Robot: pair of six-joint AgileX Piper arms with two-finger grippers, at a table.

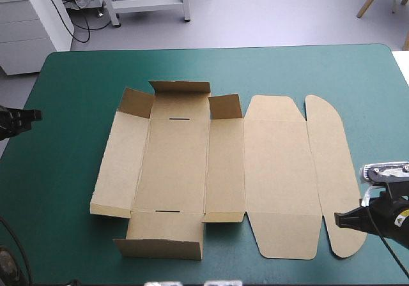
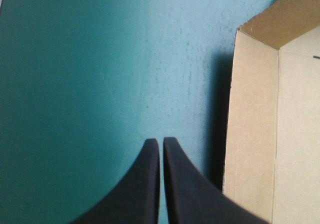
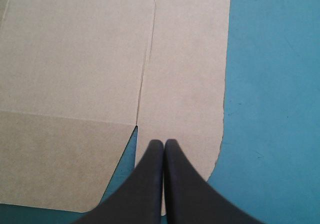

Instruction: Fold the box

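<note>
Lying near the middle of the teal-green cover (image 1: 64, 203), the box (image 1: 176, 165) is a brown cut sheet, only partly formed. Its left half is partly raised. The far flap (image 1: 179, 87) stands up from the base, and the corner flaps (image 1: 136, 102) on either side of it lean upward. The near flap (image 1: 165, 240) sits a little off the cover. The left wall (image 1: 121, 165) tilts up slightly along its crease, and in the left wrist view it throws a shadow on the cover beside it. The right half of the box lies flat: the lid (image 1: 281, 171) with its angled ends, and beyond it the rounded flap (image 1: 327, 165) that forms the box's right edge.

The left gripper (image 2: 161, 140) is well to the left of the box, about level with its far end. It is over bare cover and clear of the board. Its black fingers are pressed together with only a hairline slit between them, and they hold nothing. The right gripper (image 3: 164, 141) is at the near end of the rounded flap, close to the notch where that flap meets the lid. Its fingers are likewise pressed together and grip nothing. Whether its tips touch the board cannot be told.
</note>
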